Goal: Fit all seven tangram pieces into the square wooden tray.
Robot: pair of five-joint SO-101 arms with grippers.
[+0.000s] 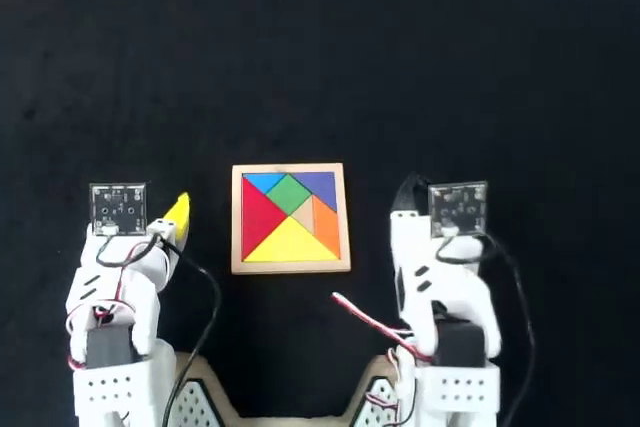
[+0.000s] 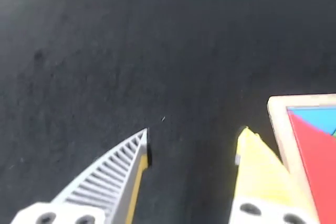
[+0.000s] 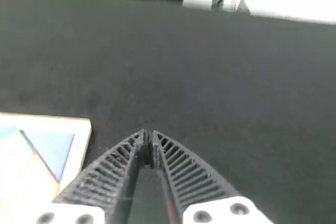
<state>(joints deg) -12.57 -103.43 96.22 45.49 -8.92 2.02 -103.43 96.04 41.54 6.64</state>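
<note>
LEFT TO RIGHT: Above the black table cloth [image 1: 320, 67], the left gripper [image 2: 194, 142] is moving just beside the left edge of the square wooden tray [image 1: 290, 267]. Its white finger [image 2: 126, 161] and yellow finger [image 2: 252, 156] are standing apart, with bare cloth showing between them. The tray is lying in the middle, between the two arms, and is holding the tangram pieces [image 1: 318, 187] flat inside its rim. A red triangle [image 1: 258, 222] is lying along the left, a blue triangle [image 1: 264, 182] and a green piece [image 1: 290, 193] at the far side, a yellow triangle [image 1: 290, 243] at the near edge and an orange piece [image 1: 326, 227] on the right. Right of the tray, the right gripper [image 3: 148, 145] is pointing away from the robot's base, its black fingers [image 3: 178, 171] pressing tip to tip.
</note>
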